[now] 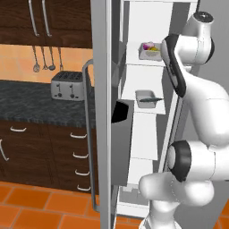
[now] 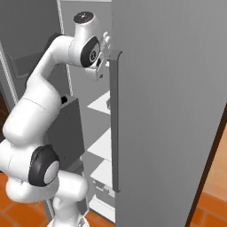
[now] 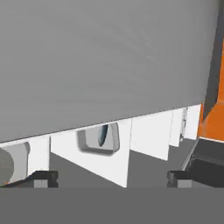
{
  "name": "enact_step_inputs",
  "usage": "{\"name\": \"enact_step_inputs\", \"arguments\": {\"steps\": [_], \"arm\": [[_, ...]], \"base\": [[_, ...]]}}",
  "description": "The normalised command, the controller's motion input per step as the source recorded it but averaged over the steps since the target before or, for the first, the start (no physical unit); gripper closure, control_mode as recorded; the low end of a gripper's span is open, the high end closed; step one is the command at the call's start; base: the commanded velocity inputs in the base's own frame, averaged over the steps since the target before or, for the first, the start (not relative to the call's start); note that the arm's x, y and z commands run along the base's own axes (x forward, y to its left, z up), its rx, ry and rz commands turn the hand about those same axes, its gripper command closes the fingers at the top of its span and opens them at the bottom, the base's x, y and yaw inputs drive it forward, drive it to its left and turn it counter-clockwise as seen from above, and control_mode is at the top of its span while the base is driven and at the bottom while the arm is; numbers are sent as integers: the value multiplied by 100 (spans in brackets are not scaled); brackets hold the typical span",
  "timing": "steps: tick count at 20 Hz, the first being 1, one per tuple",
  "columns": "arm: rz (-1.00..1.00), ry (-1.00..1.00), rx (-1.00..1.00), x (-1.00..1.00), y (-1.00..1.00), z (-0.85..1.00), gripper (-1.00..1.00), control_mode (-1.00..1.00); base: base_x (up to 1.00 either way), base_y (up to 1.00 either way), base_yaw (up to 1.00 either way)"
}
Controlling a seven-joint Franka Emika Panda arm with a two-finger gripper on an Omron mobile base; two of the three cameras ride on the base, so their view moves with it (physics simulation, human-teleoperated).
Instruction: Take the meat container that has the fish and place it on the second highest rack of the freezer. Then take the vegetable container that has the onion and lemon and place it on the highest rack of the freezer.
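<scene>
Leftmost, far wall: utensils hang on the orange backsplash beneath dark wood cabinets.
Counter: dark speckled worktop with a silver toaster standing on it; brown drawers with pale handles sit below, above an orange tiled floor.
Freezer door: grey door swung open, edge-on in the left base view, with a long bar handle and a grey door bin on its inner side.
Freezer interior: white racks stacked one above the other, to the right of the open door.
Highest rack: the vegetable container rests here, the purple onion and the yellow lemon lying in it side by side.
Second highest rack: the meat container rests here, directly below the vegetable container; in the hand view the same tray shows with the slim fish lying in it.
Arm: white arm rises at the right of the left base view, its upper links crossing in front of the racks' right side.
Gripper: jaws spread wide with nothing between them, apart from both trays; in the right base view the hand sits high, just beside the edge of the right-hand grey door.
Right edge, hand view: a strip of orange floor beside the grey panel.
</scene>
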Motion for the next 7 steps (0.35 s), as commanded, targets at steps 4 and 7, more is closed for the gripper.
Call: {"name": "enact_step_inputs", "arguments": {"steps": [4,7], "arm": [[0,2,0,-100,-1,-64,-100,-100],[0,6,0,-100,0,-79,-100,-100]], "base": [[0,0,0],[0,0,0]]}}
